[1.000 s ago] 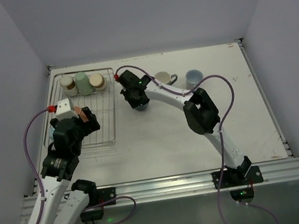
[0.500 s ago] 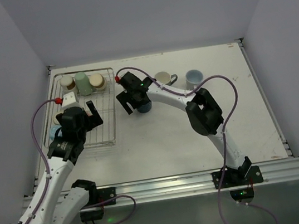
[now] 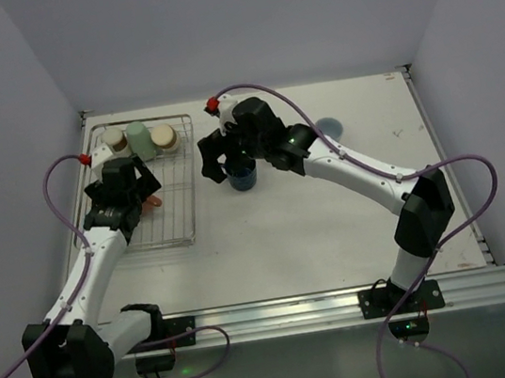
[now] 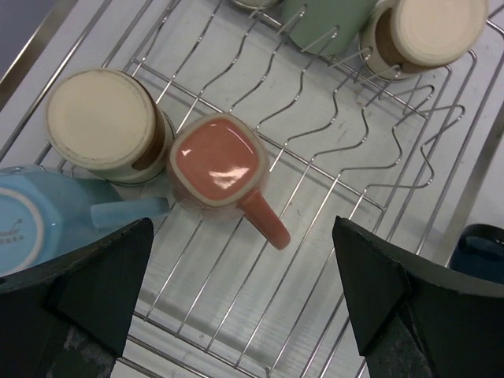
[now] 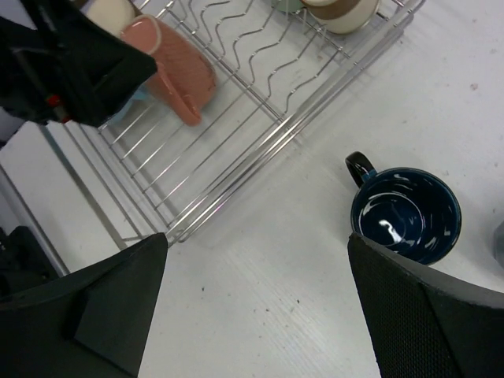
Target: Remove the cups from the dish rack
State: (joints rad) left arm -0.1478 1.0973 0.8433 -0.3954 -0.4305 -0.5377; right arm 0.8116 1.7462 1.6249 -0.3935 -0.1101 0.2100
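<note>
The dish rack (image 3: 176, 215) (image 4: 331, 181) (image 5: 236, 197) lies at the left of the table. My left gripper (image 3: 126, 191) (image 4: 242, 268) hangs open above it, over an upside-down salmon-pink cup (image 4: 218, 161) (image 5: 177, 67) whose handle (image 4: 264, 220) points between the fingers. A beige cup (image 4: 105, 122) and a light blue cup (image 4: 31, 228) sit beside it. A mint cup (image 3: 140, 139) stands between two beige-and-brown cups (image 3: 114, 138) (image 3: 164, 137) at the rack's far end. The navy cup (image 3: 242, 177) (image 5: 405, 213) stands upright on the table, right of the rack. My right gripper (image 3: 224, 158) (image 5: 256, 252) hovers open and empty well above it.
A light blue cup (image 3: 328, 127) stands on the table behind the right arm, partly hidden by it. The right arm stretches across the table's middle. The rack's raised rim runs close to the navy cup. White walls close in the table on three sides.
My right gripper has opened, let go of the navy cup on the table and lifted off it. My left gripper has moved farther over the rack, above the salmon-pink cup.
</note>
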